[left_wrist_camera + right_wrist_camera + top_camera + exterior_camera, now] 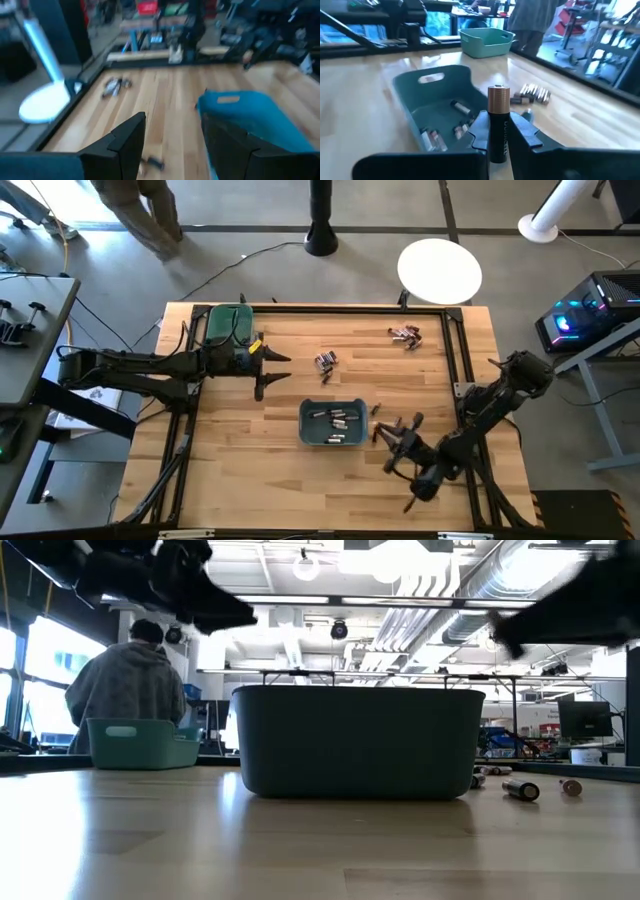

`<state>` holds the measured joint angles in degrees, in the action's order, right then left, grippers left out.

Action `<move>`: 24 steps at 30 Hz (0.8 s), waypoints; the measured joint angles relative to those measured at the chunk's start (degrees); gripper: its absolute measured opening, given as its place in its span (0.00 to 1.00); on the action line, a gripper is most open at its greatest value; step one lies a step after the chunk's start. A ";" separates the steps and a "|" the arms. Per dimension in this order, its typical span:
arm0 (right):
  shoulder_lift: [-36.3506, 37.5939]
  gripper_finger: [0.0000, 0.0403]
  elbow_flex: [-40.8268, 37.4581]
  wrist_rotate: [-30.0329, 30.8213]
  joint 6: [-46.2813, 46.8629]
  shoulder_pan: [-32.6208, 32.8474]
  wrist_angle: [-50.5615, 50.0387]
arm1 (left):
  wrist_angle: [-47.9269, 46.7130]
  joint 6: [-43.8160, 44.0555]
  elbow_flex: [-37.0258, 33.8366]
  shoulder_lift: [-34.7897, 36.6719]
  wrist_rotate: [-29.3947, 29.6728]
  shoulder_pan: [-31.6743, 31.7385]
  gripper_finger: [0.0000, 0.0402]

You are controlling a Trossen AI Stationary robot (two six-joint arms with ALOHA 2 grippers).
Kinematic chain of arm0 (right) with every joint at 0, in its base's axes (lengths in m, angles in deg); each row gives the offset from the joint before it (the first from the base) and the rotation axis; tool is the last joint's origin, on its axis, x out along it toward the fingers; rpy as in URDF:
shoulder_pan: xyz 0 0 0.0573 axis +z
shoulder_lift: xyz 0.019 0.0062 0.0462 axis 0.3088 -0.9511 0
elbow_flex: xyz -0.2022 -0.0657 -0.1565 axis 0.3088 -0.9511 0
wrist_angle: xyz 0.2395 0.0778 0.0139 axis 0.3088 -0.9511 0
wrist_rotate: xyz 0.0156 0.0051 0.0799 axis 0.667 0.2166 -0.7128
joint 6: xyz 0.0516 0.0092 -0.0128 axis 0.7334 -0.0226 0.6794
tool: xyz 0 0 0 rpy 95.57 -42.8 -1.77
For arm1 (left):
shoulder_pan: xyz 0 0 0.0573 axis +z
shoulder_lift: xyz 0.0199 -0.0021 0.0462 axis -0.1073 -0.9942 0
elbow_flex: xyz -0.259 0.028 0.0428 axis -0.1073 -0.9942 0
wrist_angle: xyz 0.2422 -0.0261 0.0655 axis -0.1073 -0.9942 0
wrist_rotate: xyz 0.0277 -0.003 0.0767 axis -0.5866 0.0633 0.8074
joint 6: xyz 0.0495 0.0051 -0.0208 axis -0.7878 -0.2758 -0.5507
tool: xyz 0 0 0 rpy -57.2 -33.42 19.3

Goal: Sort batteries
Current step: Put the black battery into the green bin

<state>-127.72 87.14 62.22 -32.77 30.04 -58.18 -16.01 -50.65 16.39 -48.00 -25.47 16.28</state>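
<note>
In right wrist view, right hand [497, 137] clamps upright battery [498, 120]; high view hides it; left hand [272, 370] spread, empty.

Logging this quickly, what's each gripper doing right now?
Left gripper: open, empty.
Right gripper: shut on a copper-topped battery.

- Battery [498, 122] held upright in the right arm's jaws [499, 136]: faint lettering runs lengthwise down its dark lower body. It appears to read "DURACELL", but only part of the word is clear.
- Batteries [445, 135] lying in the blue-grey bin [432, 95]: markings too small to read.
- Batteries [325, 361] loose on the surface [260, 470]: no legible print.
- No other readable text, numbers or signs noted.
</note>
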 joint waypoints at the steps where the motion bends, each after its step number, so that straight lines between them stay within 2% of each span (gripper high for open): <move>1: 0.00 0.05 0.00 -0.35 -5.44 -1.08 4.26 | 1.98 -0.51 0.02 -0.31 -0.12 -0.71 0.46; 3: 0.07 0.05 0.02 -4.13 -16.99 -3.17 13.20 | 5.44 -1.57 0.00 -1.18 -0.60 -2.09 0.46; 8: 0.07 0.05 0.04 -25.31 -43.90 -10.74 34.70 | 13.88 -3.54 0.02 -4.92 -1.03 -5.16 0.46; 11: 0.09 0.05 0.07 -33.61 -58.58 -15.50 46.31 | 17.35 -3.58 0.02 -7.64 -1.03 -6.32 0.46; 14: 0.12 0.05 0.13 -45.18 -69.88 -21.19 56.62 | 20.19 -3.71 0.00 -10.38 -1.03 -7.35 0.46; 17: 0.13 0.05 0.15 -59.50 -73.44 -27.16 65.09 | 23.14 -3.71 0.00 -12.74 -1.03 -8.63 0.46; 19: -0.35 0.05 0.15 -66.13 -73.58 -30.19 70.30 | 24.83 -3.64 0.00 -13.96 -1.03 -9.52 0.46; 22: -2.51 0.05 0.19 -73.81 -73.40 -33.62 77.44 | 25.94 -3.51 -0.02 -14.63 -1.01 -10.90 0.46; 24: -4.18 0.05 0.22 -75.17 -72.72 -34.87 80.60 | 26.58 -2.59 -0.02 -14.62 -1.02 -11.68 0.46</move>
<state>-131.90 87.35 -12.95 -105.49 -4.83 22.41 10.57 -53.24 16.36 -62.62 -26.49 4.60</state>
